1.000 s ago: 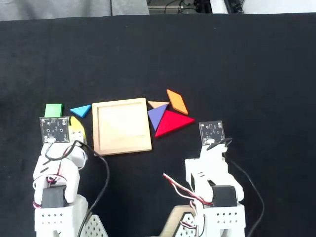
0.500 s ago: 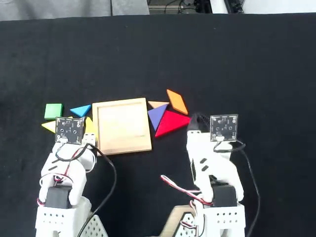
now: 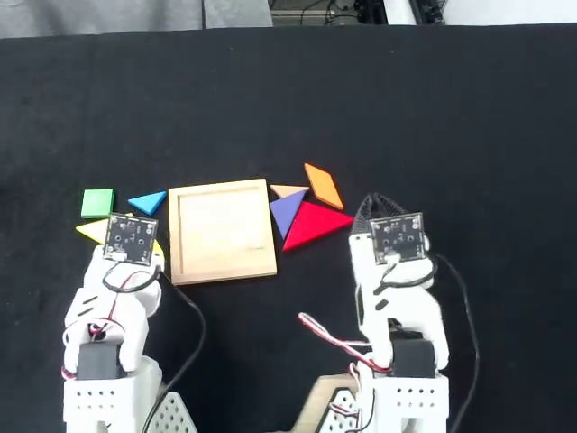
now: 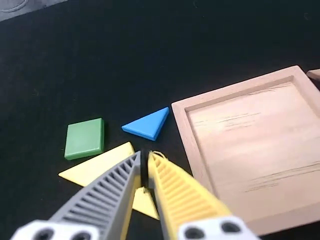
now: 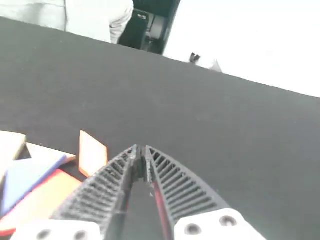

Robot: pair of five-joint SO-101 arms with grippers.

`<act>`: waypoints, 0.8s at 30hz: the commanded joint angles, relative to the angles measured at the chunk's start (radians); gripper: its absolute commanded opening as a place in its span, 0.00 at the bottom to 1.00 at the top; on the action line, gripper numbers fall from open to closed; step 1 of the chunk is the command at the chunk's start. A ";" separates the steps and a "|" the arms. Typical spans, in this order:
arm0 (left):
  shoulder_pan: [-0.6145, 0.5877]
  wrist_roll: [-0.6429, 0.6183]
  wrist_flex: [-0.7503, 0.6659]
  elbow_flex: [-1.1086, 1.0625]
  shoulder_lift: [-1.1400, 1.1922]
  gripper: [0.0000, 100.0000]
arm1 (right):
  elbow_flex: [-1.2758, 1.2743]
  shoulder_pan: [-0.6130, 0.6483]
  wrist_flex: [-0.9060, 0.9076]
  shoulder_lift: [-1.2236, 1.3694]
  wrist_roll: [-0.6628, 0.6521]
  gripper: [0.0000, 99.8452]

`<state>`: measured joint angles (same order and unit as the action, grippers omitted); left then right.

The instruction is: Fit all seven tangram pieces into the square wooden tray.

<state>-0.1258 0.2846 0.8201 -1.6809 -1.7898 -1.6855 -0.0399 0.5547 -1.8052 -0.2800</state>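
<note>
Square wooden tray (image 3: 222, 230) lies flat on the black cloth-covered table (image 3: 288, 99) and holds no pieces. All seven pieces rest on the cloth outside it.

On the left arm's side are a green square piece (image 3: 97, 202), a small blue triangle (image 3: 149, 201) just beside the tray's corner, and a yellow triangle (image 3: 90, 231) partly under the arm. On the right arm's side a tan triangle (image 3: 288, 190), an orange parallelogram (image 3: 324, 185), a purple triangle (image 3: 287, 213) and a large red triangle (image 3: 315, 223) are clustered against the tray's edge.

Beyond the table's far edge are grey fabric (image 3: 99, 13) and cables (image 3: 347, 11).

Left gripper (image 4: 144, 160): jaws pressed nearly together, nothing between them, tips over the yellow triangle; contact cannot be told.

Right gripper (image 5: 140, 152): jaws pressed together, holding nothing, tips just beside the outer corner of the large red triangle.

Markings on the wrist camera boards (image 3: 132, 238) are too small to read.
</note>
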 commanded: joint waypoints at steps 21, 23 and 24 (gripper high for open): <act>-0.016 0.011 0.000 -0.019 -0.009 0.04 | 0.964 0.210 0.500 1.009 -0.264 0.02; -0.016 0.011 0.000 -0.019 -0.009 0.04 | 1.076 0.238 0.577 1.136 -0.315 0.02; -0.016 0.011 0.000 -0.019 -0.009 0.04 | 1.122 0.250 0.603 1.196 -0.339 0.02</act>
<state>-0.1412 0.2846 0.8201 -1.6809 -1.7898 -0.8278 0.1580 1.0257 -0.8661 -0.5301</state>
